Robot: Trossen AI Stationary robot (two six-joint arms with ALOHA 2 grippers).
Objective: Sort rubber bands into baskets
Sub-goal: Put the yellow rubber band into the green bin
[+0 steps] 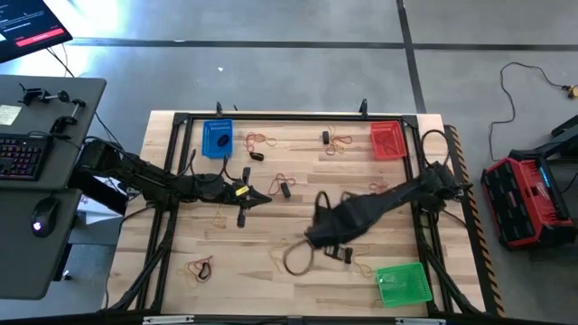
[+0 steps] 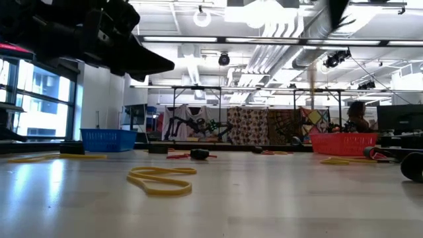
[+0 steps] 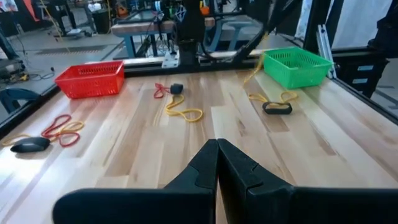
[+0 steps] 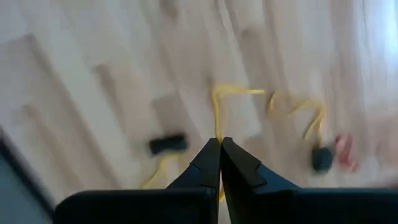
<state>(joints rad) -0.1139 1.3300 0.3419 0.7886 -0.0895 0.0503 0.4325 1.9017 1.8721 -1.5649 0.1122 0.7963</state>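
Right claw (image 4: 219, 140): clenched on a thin yellow rubber band (image 4: 216, 112), lifted above the wooden table (image 1: 271, 244).
Green mesh basket (image 1: 402, 283): just beside it, nearest.
Left claw (image 3: 217, 144): clenched, empty.

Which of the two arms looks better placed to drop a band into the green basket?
The right one, probably. The right gripper is shut on a yellow band and sits nearer the green basket; the left gripper is shut, empty, farther off.
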